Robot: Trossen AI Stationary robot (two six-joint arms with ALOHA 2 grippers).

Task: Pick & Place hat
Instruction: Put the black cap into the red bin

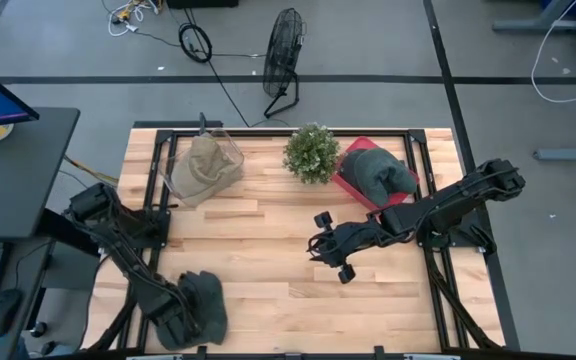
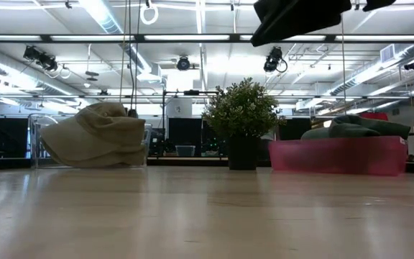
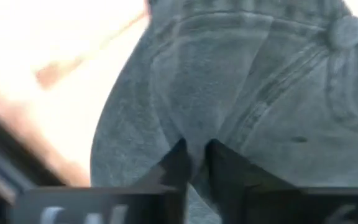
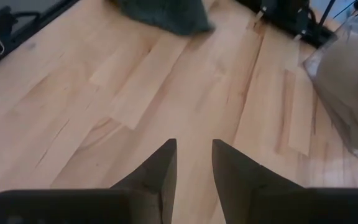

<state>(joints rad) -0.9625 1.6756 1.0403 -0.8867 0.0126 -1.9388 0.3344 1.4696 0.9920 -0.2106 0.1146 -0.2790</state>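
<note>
A dark grey denim hat (image 1: 208, 303) sits near the table's near-left corner and fills the left wrist view (image 3: 229, 87); its edge shows in the right wrist view (image 4: 163, 15). My left gripper (image 1: 181, 318) (image 3: 197, 163) is shut on it. My right gripper (image 1: 315, 246) (image 4: 194, 163) hovers over the middle of the table, fingers a little apart, holding nothing. A beige hat (image 1: 203, 165) (image 2: 99, 135) lies in a clear box. Another dark hat (image 1: 380, 170) (image 2: 354, 126) lies in a red bin. My left gripper pinches a fold of the grey hat's crown cloth (image 3: 194, 134) between its two fingers (image 3: 178, 165). The hat's top button (image 3: 347, 31) lies beyond the fingertips. Whether the hat is lifted clear or rests on the table I cannot tell.
A potted plant (image 1: 311, 152) (image 2: 243, 115) stands at the far middle between the clear box (image 1: 230, 148) and the red bin (image 1: 353, 190) (image 2: 336, 157). Bare wood (image 1: 268, 270) lies between the two grippers. A dark shape (image 2: 293, 18) hangs at the top of the low view.
</note>
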